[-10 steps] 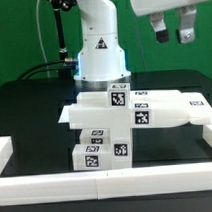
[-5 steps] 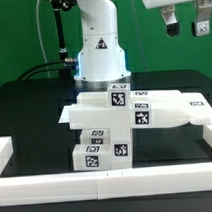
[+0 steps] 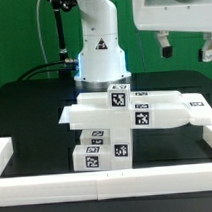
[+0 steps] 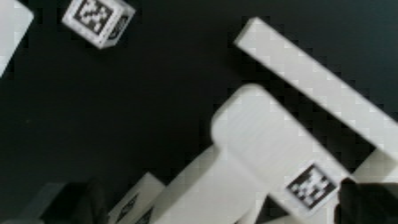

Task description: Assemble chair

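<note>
Exterior view, left to right: the chair parts [image 3: 125, 128] lay clustered mid-table on the black table [image 3: 29, 107], inside the white border rails [image 3: 16, 163], a stack of small blocks at the front. The gripper [image 3: 183, 46] hung high toward the exterior view's right, jaws wide apart and empty, well above the parts. A descent off-centre could likely clip a slab's edge and shove the loosely piled pieces askew.
</note>
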### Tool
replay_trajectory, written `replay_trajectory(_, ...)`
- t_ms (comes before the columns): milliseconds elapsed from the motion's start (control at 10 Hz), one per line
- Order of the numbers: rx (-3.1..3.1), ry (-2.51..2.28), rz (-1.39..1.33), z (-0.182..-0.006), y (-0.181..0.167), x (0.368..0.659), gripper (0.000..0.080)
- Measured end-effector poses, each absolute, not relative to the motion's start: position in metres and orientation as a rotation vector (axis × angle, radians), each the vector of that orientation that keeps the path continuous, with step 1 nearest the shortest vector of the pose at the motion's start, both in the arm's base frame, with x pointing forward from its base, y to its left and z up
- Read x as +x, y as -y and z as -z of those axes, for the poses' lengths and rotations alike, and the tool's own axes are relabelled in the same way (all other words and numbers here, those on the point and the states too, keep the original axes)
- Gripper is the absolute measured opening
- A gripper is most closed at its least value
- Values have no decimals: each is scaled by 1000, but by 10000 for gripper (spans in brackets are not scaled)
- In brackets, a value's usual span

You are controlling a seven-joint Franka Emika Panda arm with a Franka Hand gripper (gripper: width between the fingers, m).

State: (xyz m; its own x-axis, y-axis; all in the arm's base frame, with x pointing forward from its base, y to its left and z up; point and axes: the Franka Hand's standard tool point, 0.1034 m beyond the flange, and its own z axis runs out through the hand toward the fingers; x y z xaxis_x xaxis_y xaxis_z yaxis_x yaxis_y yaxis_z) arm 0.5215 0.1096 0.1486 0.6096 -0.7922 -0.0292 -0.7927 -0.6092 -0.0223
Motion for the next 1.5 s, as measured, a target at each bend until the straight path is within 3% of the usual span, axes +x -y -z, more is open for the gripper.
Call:
replay_trajectory(400,-2947,-985,-14,-146,-105,521,648)
replay_trajectory(700,-3098,-630,56,-120,-104,484,648)
replay_trajectory(1300,-3104,-585,88,-112,-108,479,648)
replay_trajectory(1500,-3070,-497,106,-83,-108,454,648)
